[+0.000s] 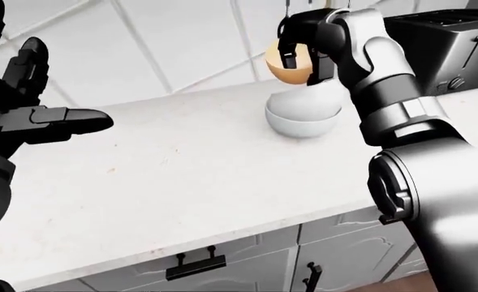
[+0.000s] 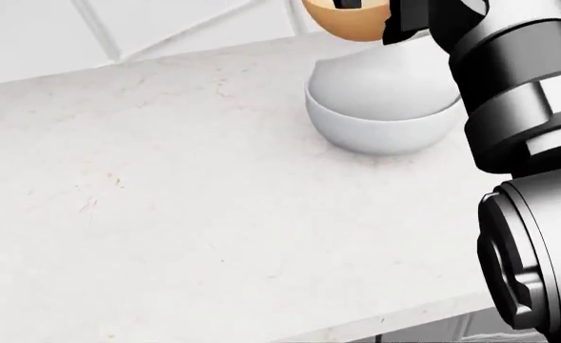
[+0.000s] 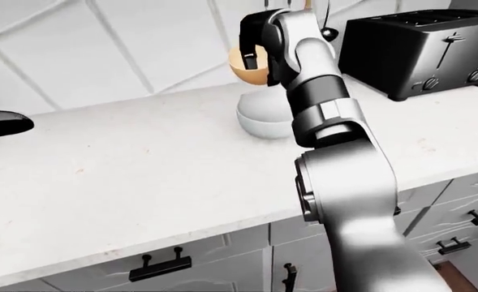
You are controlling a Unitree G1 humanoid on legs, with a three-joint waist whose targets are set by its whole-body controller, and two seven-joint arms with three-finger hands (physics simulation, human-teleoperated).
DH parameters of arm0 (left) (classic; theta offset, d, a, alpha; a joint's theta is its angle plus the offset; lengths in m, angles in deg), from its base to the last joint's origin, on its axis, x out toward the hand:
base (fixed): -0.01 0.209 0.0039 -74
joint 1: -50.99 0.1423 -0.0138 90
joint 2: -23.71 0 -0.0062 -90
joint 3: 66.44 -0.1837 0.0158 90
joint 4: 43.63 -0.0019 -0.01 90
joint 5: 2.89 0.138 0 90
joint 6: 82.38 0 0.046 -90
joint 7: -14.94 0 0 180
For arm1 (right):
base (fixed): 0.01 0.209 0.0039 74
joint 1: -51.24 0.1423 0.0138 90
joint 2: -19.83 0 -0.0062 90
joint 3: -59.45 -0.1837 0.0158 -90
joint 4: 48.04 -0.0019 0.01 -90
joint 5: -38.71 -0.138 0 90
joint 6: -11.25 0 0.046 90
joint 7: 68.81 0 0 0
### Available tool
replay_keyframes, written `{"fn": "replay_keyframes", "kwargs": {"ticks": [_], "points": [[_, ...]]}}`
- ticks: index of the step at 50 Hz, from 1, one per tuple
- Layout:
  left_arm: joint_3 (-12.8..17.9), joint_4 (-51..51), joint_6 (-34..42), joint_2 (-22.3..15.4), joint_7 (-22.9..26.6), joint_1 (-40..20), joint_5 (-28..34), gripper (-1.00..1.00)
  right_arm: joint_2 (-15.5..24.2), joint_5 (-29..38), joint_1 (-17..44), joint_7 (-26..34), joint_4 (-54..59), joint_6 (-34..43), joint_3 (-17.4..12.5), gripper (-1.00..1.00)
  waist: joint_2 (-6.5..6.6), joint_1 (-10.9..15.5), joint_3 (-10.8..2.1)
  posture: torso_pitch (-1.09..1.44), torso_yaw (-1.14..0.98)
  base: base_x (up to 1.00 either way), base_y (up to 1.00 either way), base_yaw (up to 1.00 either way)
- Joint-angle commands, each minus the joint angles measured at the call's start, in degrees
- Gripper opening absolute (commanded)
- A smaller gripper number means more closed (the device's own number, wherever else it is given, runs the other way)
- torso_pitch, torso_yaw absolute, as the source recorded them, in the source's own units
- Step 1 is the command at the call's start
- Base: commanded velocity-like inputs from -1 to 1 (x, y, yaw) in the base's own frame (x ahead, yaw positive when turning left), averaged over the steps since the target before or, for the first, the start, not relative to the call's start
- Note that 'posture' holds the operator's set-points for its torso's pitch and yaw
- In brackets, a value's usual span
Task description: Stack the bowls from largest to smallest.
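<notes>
Here the white bowl (image 1: 302,115), holding a smaller white bowl (image 2: 385,80) nested in it, sits on the pale surface (image 1: 190,176) near a black toaster (image 3: 413,48), while the right hand (image 1: 303,45) grips a small orange bowl (image 1: 289,68) just above them and the left hand (image 1: 40,115) hovers open, well apart.

Right hand (image 1: 303,45) raised, fingers clamped on orange bowl (image 1: 291,67); left hand (image 1: 40,115) open, fingers extended.

A small orange bowl (image 1: 291,68) hangs in the right hand (image 1: 302,45), directly above two nested pale grey bowls (image 1: 303,114) on the white marble counter (image 1: 181,176). A black toaster (image 3: 413,52) stands to their right in the right-eye view. The left hand (image 1: 40,118) hovers well apart at the left.
</notes>
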Motion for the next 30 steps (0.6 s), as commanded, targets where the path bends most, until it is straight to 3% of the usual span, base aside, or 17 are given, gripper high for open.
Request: {"fn": "replay_keyframes", "kwargs": {"ticks": [1, 5, 8, 17, 27, 30], "points": [[0.98, 0.40, -1.87, -1.10, -0.26, -1.02, -0.08, 1.00, 0.80, 0.70, 2.75, -1.15, -2.64, 0.78, -0.45, -1.00, 0.07, -0.04, -1.20, -0.27, 0.00, 0.00, 0.00, 0.00], [0.66, 0.32, -2.16, -1.02, -0.71, -0.88, -0.39, 1.00, 1.00, 1.37, 2.61, -0.75, -2.54, 1.77, -0.73, -1.00, 0.09, 0.09, -1.18, -0.27, 0.00, 0.00, 0.00, 0.00], [0.67, 0.21, -1.84, -1.27, -1.59, -1.45, -1.25, 1.00, 1.62, 1.88, 2.54, -0.20, -3.06, 1.72, -0.71, -0.76, 0.07, 0.15, -1.21, -0.27, 0.00, 0.00, 0.00, 0.00], [0.96, 0.04, -2.04, -2.16, -2.85, -1.55, -2.93, 1.00, 2.69, 2.47, 3.95, 2.54, -5.09, 0.92, -1.26, -0.85, 0.11, 0.17, -0.95, -0.27, 0.00, 0.00, 0.00, 0.00], [0.54, -0.31, -2.54, -2.87, -3.97, -1.77, -3.77, 1.00, 2.84, 1.61, 3.01, 4.64, -7.54, -0.02, -1.87, -0.70, 0.09, 0.07, -0.85, -0.27, 0.00, 0.00, 0.00, 0.00], [0.21, -0.24, -2.89, -2.85, -4.02, -1.59, -3.51, 1.00, 2.95, 1.35, 2.52, 5.49, -8.23, -0.17, -2.02, -0.75, 0.05, 0.04, -0.87, -0.27, 0.00, 0.00, 0.00, 0.00]]}}
